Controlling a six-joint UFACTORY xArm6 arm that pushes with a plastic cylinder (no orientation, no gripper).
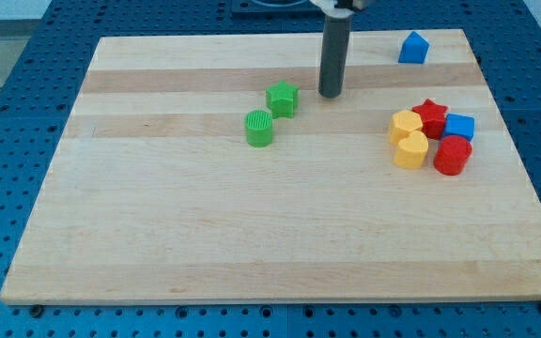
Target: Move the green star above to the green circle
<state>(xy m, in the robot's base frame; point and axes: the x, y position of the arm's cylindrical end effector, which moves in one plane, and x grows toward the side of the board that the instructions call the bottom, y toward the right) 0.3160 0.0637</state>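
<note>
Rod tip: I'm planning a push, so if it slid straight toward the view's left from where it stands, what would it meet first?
Probably the green star, just left of my tip and apart from it. The green circle sits lower left of the star, likely off that line, though depth is uncertain.

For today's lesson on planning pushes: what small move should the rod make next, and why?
Probably slide my tip toward the view's left into the green star. The star sits up and right of the green circle, and my tip stands just right of it, apart.
</note>
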